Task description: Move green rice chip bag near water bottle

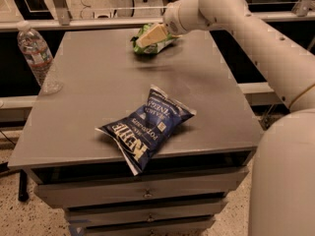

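Note:
The green rice chip bag (158,45) lies at the far edge of the grey table (98,92), right of centre. My gripper (148,36) reaches in from the right on the white arm and hangs right over the bag, its cream fingers (153,34) covering the bag's middle. The water bottle (38,58) stands upright at the table's left edge, clear and ribbed with a white cap, far to the left of the bag.
A larger dark-blue chip bag (146,127) lies near the table's front edge, partly overhanging it. Drawers (142,195) run below the tabletop. A rail (88,22) runs behind the table. My white arm (256,38) spans the right side.

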`<move>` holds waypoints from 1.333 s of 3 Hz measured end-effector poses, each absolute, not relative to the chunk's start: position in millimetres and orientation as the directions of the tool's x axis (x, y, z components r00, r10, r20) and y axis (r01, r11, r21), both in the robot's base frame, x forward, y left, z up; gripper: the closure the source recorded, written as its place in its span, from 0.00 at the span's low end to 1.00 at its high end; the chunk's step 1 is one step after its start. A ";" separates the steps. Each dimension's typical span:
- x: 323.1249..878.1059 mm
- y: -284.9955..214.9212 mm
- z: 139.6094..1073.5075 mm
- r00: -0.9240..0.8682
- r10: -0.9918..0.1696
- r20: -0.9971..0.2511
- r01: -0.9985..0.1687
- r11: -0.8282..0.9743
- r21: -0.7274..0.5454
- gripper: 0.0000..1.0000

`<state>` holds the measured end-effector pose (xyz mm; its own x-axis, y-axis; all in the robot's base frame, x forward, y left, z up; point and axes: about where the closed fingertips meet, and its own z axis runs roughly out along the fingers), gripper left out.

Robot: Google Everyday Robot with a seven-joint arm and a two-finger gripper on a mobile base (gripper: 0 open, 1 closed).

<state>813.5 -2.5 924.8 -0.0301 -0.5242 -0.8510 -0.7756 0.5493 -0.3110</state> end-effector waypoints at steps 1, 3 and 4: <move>821.4 18.9 913.2 -0.037 -0.513 -0.858 -0.791 0.539 -0.289 0.00; 816.6 36.3 894.6 -0.051 -0.519 -0.853 -0.816 0.514 -0.264 0.16; 811.5 42.3 886.2 -0.059 -0.524 -0.850 -0.827 0.503 -0.253 0.40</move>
<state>811.5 42.3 886.2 -0.0590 -0.5239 -0.8497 -0.8266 0.5029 -0.2527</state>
